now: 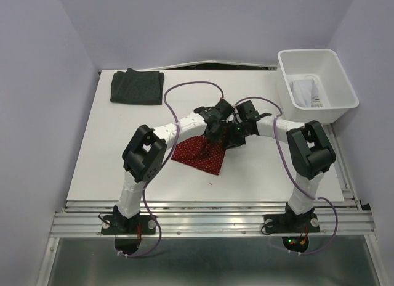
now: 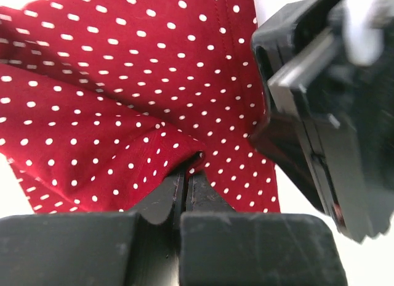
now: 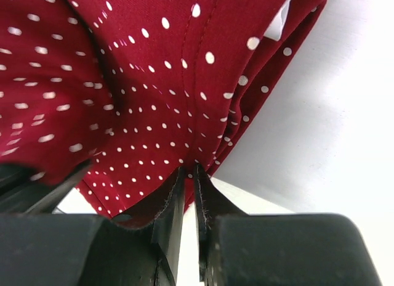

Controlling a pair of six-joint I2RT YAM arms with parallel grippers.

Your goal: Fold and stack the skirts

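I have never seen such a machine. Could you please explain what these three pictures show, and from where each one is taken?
The machine is a left arm and a right arm at a white table. One picture looks down from above; the others come from cameras on the wrists, with black fingers at the bottom. The left gripper and right gripper both pinch the red cloth skirt with tiny white dots. A folded dark charcoal skirt lies far left. A white cloth lies in the white rectangular plastic bin.
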